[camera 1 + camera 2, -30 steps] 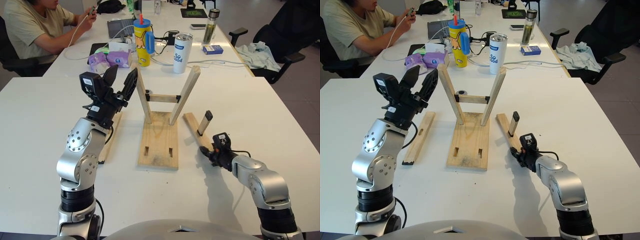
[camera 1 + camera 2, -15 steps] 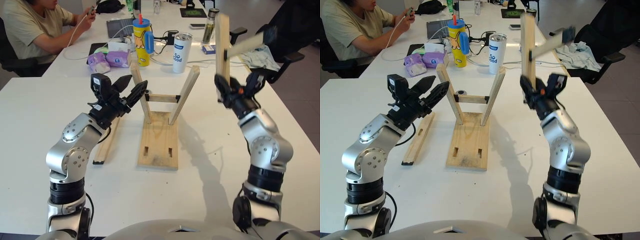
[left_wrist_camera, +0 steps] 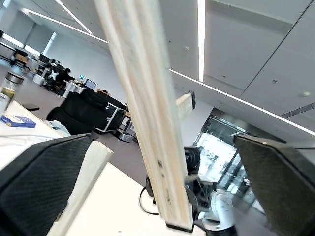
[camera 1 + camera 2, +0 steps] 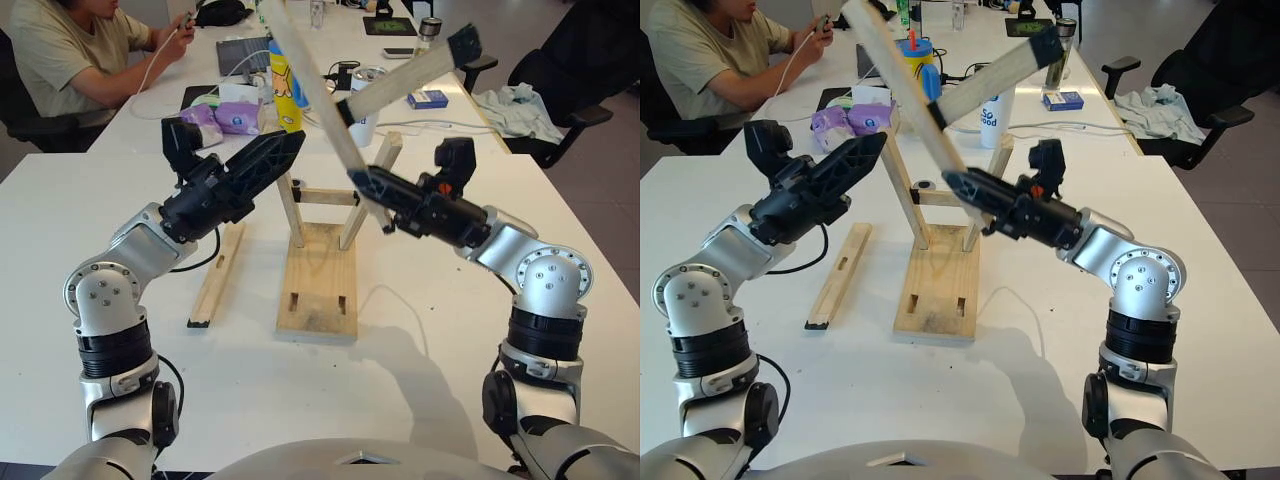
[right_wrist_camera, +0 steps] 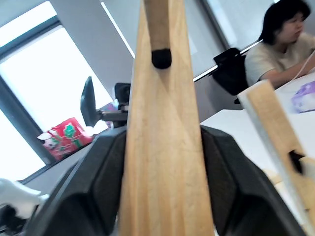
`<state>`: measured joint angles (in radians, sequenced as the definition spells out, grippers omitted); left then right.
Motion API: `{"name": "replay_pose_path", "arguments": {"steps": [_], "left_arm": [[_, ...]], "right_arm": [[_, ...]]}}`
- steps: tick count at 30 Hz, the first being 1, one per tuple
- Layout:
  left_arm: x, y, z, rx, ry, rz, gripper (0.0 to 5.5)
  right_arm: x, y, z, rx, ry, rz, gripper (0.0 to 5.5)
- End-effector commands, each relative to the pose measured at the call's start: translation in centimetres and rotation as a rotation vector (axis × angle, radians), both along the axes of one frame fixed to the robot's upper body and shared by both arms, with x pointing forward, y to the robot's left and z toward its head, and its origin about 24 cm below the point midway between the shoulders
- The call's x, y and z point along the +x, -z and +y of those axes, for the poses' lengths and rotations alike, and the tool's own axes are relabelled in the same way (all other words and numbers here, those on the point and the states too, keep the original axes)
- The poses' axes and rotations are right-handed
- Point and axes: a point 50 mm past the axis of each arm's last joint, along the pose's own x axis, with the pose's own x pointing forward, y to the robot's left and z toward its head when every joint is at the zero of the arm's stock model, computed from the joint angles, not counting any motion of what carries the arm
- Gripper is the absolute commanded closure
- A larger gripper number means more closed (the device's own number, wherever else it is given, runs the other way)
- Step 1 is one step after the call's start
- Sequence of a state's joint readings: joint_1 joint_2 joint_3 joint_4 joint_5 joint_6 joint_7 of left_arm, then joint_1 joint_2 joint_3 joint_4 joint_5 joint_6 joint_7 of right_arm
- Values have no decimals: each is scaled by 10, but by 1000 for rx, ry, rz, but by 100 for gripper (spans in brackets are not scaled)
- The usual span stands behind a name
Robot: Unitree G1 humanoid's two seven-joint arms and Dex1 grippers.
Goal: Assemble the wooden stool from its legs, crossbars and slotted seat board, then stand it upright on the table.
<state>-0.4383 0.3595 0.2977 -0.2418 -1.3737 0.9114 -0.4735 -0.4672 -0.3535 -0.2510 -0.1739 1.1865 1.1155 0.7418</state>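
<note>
So that it can, apparently, be slotted into the seat board [image 4: 318, 290], the leg frame [image 4: 309, 85] is clamped aloft at upper centre in the right pincer [image 4: 370, 187]; the left pincer [image 4: 264, 167] is spread wide, empty

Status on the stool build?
Left gripper open, beside the two mounted legs. Right gripper shut on leg with crossbar, held tilted above the seat board. Spare leg flat on table, clear of the empty slots.

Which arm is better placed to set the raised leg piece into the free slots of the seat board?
Right, probably. The right gripper is shut on the leg piece, tilted above the seat board. The left gripper is open and empty, near the mounted legs.
</note>
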Motion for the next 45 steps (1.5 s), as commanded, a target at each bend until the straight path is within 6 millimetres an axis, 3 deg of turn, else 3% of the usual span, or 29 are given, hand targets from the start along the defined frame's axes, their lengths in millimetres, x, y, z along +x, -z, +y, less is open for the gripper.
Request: {"name": "replay_pose_path", "arguments": {"steps": [1, 5, 24, 26, 30, 33, 38, 41, 43, 45], "left_arm": [[-2, -1, 1, -2, 51, 10, 10], [-6, -7, -1, -22, 93, -4, 10], [-19, -7, -7, 44, 223, 10, 319], [-21, -5, -6, 62, 226, 17, 345], [-22, -2, -2, 94, 225, 26, 345], [-22, 2, 10, 108, 174, 43, 345], [-22, 1, 55, 127, -8, 46, 347], [-28, -7, 85, 173, -107, 38, 347], [-32, -11, 103, 211, -160, 37, 347], [-32, -18, 120, 237, -211, 31, 347]], "right_arm": [[-7, 0, -1, 0, -116, 11, 345], [-13, 3, -2, -34, -174, 4, 345], [-19, 3, -14, -91, -295, 21, 345], [-18, 2, -16, -96, -296, 25, 345], [-15, -1, -19, -94, -277, 28, 345], [-15, 2, -21, -125, -280, 43, 300], [-20, 21, -22, -208, -230, 73, 221], [-28, 42, -22, -363, -190, 30, 172], [-34, 60, -18, -534, -175, -87, 167], [-45, 80, -6, -733, -219, -309, 167]]}}
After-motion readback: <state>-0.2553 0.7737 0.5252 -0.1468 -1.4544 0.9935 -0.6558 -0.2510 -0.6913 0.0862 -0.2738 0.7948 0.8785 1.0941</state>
